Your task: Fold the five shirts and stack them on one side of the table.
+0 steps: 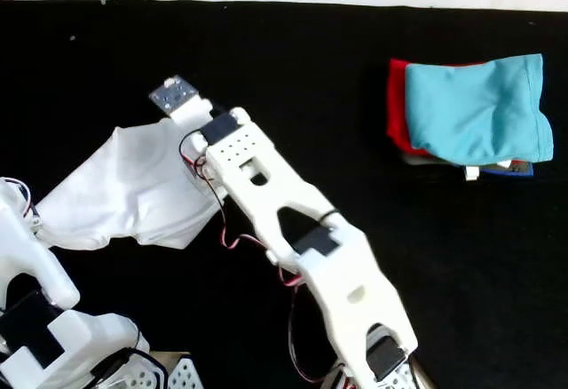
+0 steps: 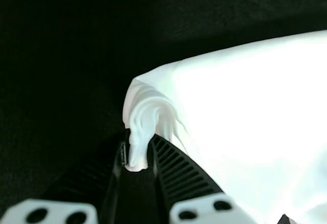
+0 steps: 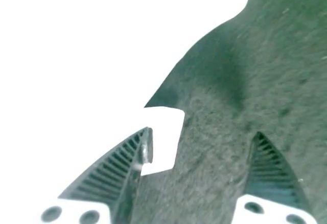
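1. While the white shirt (image 1: 133, 189) lies loose and unfolded at the left of the black table (image 1: 355, 51), one corner is drawn out toward the near-left edge and the cloth fans wide toward the middle.
2. Left gripper (image 2: 138, 155): clamped tight on that bunched corner, with a twist of cloth pinched between the jaws.
3. Right gripper (image 3: 203, 134): jaws spread wide and holding nothing. One finger sits at the shirt's edge, the other over bare table.
4. Far right, well apart: the stack (image 1: 470, 131) of folded shirts, with a teal shirt (image 1: 475, 109) on top and a red shirt (image 1: 397, 109) under it. Blue and a dark layer peek out below, so probably four in all, though the lower edges are hard to count.
5. Step in hand, as I judge it: get a second grip so the last shirt can be stretched flat.
6. To do it well:
   - Set the open jaws astride the hem and close on one layer only.
   - Keep the left pinch firm.
   - Pull the two corners apart evenly before any fold, or wrinkles will carry into the stack.
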Tool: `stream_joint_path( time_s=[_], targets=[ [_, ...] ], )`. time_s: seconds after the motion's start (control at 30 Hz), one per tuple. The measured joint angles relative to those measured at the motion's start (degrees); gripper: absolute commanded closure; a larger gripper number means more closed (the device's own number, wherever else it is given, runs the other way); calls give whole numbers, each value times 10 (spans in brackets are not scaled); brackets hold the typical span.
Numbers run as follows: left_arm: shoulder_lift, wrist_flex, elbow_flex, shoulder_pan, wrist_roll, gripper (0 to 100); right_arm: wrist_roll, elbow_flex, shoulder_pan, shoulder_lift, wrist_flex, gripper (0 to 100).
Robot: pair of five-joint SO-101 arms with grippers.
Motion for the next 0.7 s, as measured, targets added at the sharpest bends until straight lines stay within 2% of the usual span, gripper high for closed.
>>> stream_joint_path(
  time_s=[0.3, 0.57, 0.63, 0.7],
  targets=[
    [0, 0, 0, 0, 0, 990, 0, -221, -4, 144, 113, 706],
    [0, 0, 0, 0, 0, 990, 0, -328, -37, 205, 174, 714],
    [0, 0, 0, 0, 0, 990, 0, -333, -38, 210, 176, 788],
    [0, 0, 0, 0, 0, 990, 0, -338, -38, 214, 178, 926]
  ],
)
